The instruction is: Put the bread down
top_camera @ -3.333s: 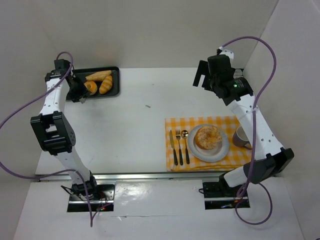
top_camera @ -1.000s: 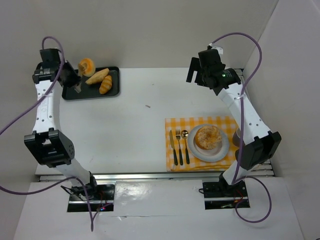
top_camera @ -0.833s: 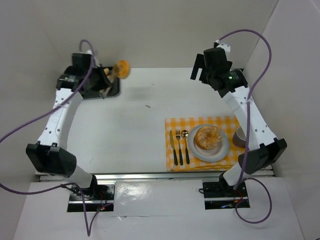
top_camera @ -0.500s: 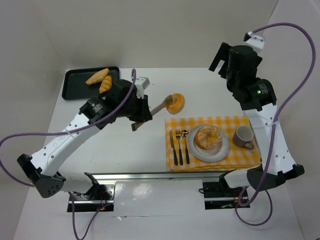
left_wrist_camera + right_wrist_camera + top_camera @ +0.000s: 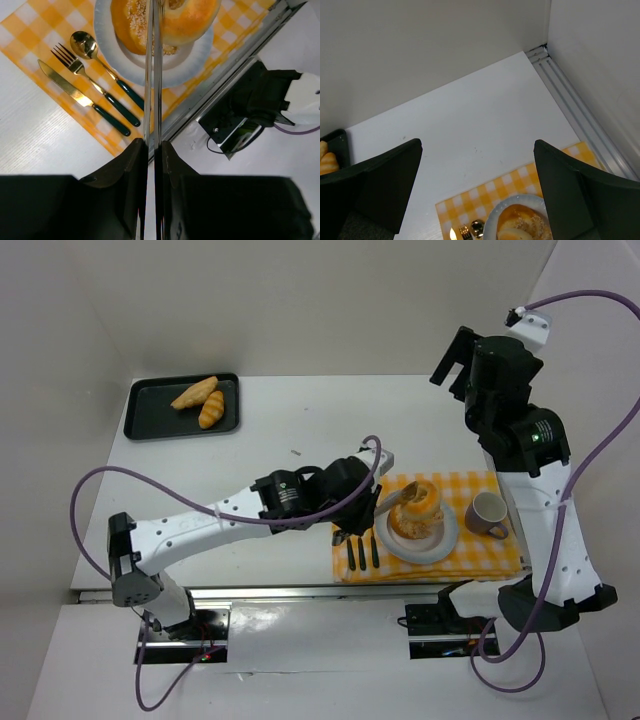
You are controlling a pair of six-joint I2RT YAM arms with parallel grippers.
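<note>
Lower the bread roll (image 5: pixel 422 496) straight down and part the fingers only once it rests, or it may tip off the seeded bun (image 5: pixel 131 25) onto the placemat (image 5: pixel 490 560). The left arm stretches from lower left to centre. The left gripper (image 5: pixel 367 520) has its fingers nearly together, pinching tongs that hold the roll over the plate (image 5: pixel 445 538) (apparently touching the bun). The right gripper (image 5: pixel 477 190), upper right, is raised with fingers wide apart, empty.

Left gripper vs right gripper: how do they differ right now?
Left gripper is lower, beside the plate; right gripper is raised toward the back. Left gripper is shut on tongs pinching a bun over the plate; right gripper is open and empty. Both have black fingers.
</note>
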